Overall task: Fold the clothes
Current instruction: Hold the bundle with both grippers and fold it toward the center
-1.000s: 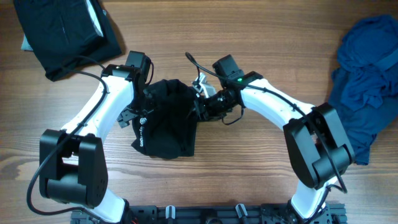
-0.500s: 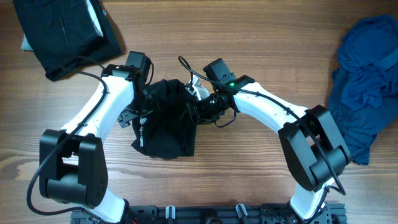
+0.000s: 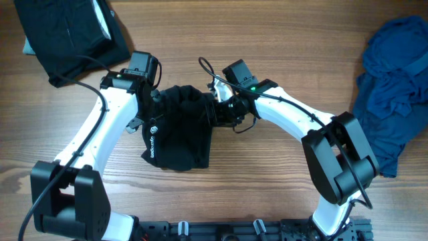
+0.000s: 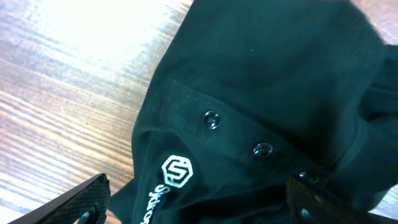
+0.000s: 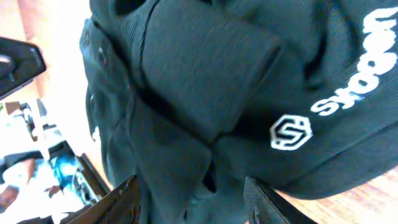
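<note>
Shirt: the black shirt (image 3: pixel 177 137) lies bunched on the desk (image 3: pixel 267 187) between both arms, its white logo (image 4: pixel 177 170) near its left edge.
Left claw (image 4: pixel 205 199): at the shirt's far-left corner, fingers spread wide over the button placket (image 4: pixel 236 134), pinching nothing.
Right claw (image 5: pixel 196 198): at the shirt's far-right corner, half spread around a roll of cloth; whether it pinches, I cannot tell.
Handling: soft, light and limp; likely to sag and drag, and thick where layers stack.
Hold: best taken at an outer hem or corner, not the bunched middle.
Room: bare desk nearer than the shirt and to its right; folded black garment (image 3: pixel 70 37) far-left and blue pile (image 3: pixel 394 87) right, both well apart.
</note>
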`<state>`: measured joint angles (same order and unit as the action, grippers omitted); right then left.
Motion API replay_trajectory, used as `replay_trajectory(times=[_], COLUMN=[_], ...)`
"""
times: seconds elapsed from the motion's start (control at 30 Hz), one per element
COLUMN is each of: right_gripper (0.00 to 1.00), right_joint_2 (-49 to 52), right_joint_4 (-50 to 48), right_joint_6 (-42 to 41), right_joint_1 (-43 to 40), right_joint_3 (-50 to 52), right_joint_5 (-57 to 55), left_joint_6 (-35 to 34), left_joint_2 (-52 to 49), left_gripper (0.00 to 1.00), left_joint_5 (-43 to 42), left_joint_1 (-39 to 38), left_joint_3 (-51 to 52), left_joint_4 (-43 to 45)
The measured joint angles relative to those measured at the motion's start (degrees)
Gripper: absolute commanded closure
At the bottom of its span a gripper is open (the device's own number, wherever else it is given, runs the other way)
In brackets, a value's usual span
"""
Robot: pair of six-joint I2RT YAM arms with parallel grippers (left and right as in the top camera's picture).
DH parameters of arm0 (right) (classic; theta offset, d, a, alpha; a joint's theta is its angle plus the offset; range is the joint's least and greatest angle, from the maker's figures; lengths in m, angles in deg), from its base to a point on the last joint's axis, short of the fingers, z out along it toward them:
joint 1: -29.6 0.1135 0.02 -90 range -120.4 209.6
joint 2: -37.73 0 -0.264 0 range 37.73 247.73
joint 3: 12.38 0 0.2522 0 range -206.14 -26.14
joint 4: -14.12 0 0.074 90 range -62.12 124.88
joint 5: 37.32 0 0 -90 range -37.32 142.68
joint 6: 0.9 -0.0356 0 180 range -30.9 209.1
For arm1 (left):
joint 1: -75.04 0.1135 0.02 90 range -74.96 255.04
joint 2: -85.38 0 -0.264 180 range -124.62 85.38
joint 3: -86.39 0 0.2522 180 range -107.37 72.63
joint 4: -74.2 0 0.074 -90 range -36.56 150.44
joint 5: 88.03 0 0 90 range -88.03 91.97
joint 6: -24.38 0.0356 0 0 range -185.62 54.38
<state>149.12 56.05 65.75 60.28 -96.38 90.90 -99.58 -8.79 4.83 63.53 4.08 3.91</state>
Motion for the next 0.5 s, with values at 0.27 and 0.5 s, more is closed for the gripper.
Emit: replay_trajectory(times=[0.27, 0.5], right_gripper=[0.45, 0.46], right_joint_2=[0.0, 0.0], right_joint_4=[-2.6, -8.1], right_joint_6=[-2.6, -6.3], right_joint_1=[1.1, 4.0], right_joint_3=[0.0, 0.1], right_joint_5=[-1.3, -0.6], left_joint_6=[0.2, 0.2], left_joint_2=[-0.3, -3.2], left_gripper=[0.08, 0.07], left_joint_5=[-1.7, -3.0], left_joint_1=[-0.1, -0.1], left_joint_3=[0.0, 0.0], left_joint_4=[1.5, 1.7])
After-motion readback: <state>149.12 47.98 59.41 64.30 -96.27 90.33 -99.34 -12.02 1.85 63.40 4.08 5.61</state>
